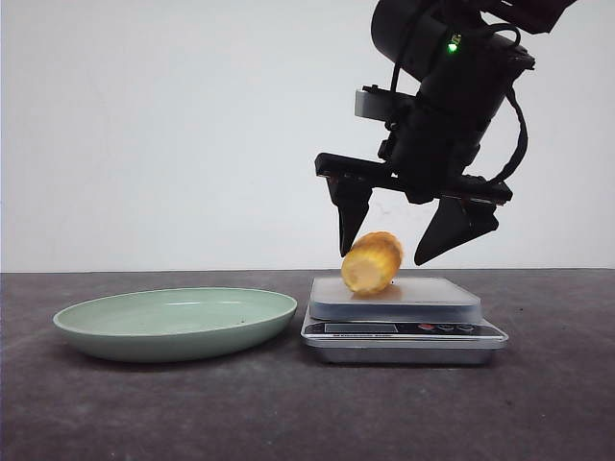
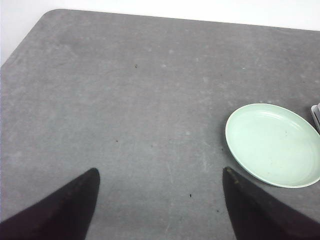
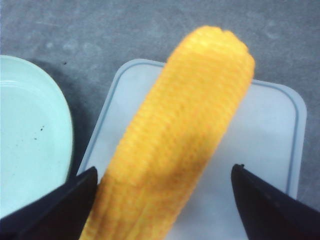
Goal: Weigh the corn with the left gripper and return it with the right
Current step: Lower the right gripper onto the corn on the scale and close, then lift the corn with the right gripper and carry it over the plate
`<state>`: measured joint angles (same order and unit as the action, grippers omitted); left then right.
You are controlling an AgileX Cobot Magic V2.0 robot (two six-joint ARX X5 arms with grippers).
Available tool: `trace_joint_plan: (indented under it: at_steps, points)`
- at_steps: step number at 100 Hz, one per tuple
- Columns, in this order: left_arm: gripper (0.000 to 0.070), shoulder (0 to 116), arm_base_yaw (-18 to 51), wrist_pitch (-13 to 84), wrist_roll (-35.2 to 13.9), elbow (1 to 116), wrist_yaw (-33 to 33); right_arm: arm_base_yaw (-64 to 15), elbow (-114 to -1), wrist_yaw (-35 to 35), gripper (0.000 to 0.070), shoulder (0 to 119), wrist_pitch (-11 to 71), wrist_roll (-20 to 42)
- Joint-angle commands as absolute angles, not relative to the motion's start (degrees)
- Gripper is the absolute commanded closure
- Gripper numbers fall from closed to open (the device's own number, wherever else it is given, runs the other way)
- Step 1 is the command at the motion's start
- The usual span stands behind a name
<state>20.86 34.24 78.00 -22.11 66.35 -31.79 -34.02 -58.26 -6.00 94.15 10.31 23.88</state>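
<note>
Half the corn (image 3: 175, 135) lies cut off between open right claw (image 3: 160, 200) fingers.

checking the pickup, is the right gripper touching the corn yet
Cannot tell. In the front view the right gripper is open astride the corn; its left finger looks very close, no clear gap or contact.

Front camera sits low, level with the round pale-green ceramic dish (image 1: 176, 322); both wrist cameras look down, sharing that dish.

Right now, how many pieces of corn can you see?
1. The corn lies on the scale, under the right gripper's open fingers. The green dish beside it holds none.
</note>
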Motion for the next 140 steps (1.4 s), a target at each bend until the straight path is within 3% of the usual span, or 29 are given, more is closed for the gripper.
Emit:
trace_joint_plan:
  at_steps: [1, 17, 37, 51, 76, 111, 140]
  points:
    - [0.0230, 20.8, 34.5, 77.5, -21.9, 67.0, -32.0, -34.4, -59.4, -6.1, 0.0340, 95.2, 10.2, 24.8]
    - [0.0230, 20.8, 34.5, 77.1, -21.9, 67.0, -32.0, -34.4, -59.4, -6.1, 0.0699, 95.2, 10.0, 24.8]
    - [0.0230, 20.8, 34.5, 77.0, -21.9, 67.0, -31.9, -34.9, -60.0, -6.0, 0.0700, 94.7, 9.2, 24.5]
    - [0.0230, 20.8, 34.5, 76.9, -21.9, 67.0, -31.9, -35.9, -62.6, -5.4, 0.0700, 92.2, 11.5, 21.1]
    - [0.0230, 20.8, 34.5, 76.9, -22.0, 67.0, -31.9, -39.0, -77.2, -1.1, 0.0700, 92.4, 19.7, 17.3]
    - [0.0230, 20.8, 34.5, 76.7, -22.6, 67.0, -31.9, -48.4, -85.9, -3.5, 0.0700, 98.4, 17.1, 18.8]
    - [0.0230, 20.8, 34.5, 76.7, -23.2, 67.0, -32.0, -49.9, -86.0, -3.6, 0.0700, 107.8, 17.9, 22.2]
